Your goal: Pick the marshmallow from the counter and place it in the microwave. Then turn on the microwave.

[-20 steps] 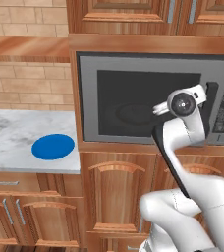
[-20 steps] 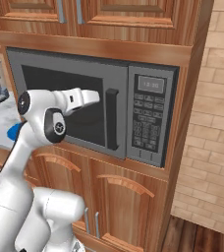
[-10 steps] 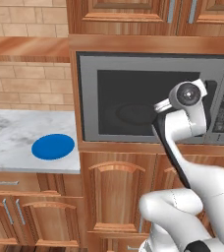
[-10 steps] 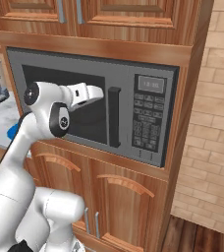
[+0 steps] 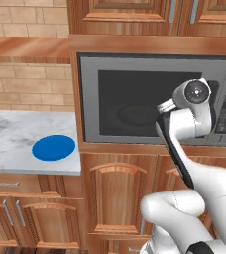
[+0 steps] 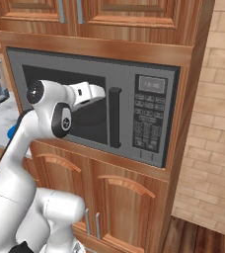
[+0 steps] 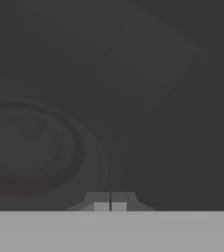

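Right now the microwave (image 5: 157,99) sits built into the wooden cabinets with its dark glass door shut, and through the glass the red-rimmed plate (image 7: 33,147) shows dimly inside. I can't make out the marshmallow through the dark glass. Close against that door hangs the gripper (image 7: 110,199), its two fingertips pressed together with nothing between them. Just right of it stand the black vertical handle (image 6: 115,117) and the keypad (image 6: 148,118). Off to the left, a round blue plate (image 5: 54,148) lies on the marble counter (image 5: 16,144).
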